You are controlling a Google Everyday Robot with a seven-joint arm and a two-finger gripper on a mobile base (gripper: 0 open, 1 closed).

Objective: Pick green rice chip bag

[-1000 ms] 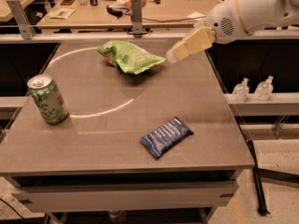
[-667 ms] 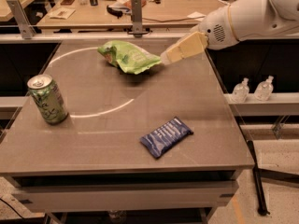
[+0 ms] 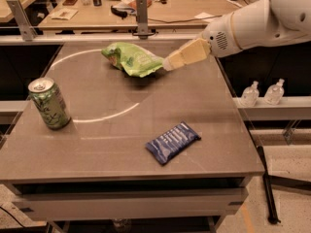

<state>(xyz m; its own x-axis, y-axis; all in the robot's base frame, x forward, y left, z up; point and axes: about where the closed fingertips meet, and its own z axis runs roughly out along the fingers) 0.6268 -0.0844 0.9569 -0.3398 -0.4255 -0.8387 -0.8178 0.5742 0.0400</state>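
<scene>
The green rice chip bag (image 3: 130, 58) is a crumpled light-green foil bag lying at the far middle of the table, with a dark shadow under its near edge. My gripper (image 3: 167, 64) comes in from the right on a white arm (image 3: 252, 21). Its beige tip is at the bag's right edge and appears to touch it.
A green drink can (image 3: 48, 103) stands upright at the left of the grey table (image 3: 218, 144). A flat dark-blue packet (image 3: 172, 142) lies near the front. A metal post (image 3: 141, 16) stands behind the bag. Two small bottles (image 3: 264, 92) sit on a ledge at right.
My gripper has moved left and slightly down, from a short gap beside the bag to its right edge. The bag, can and packet have stayed in place.
</scene>
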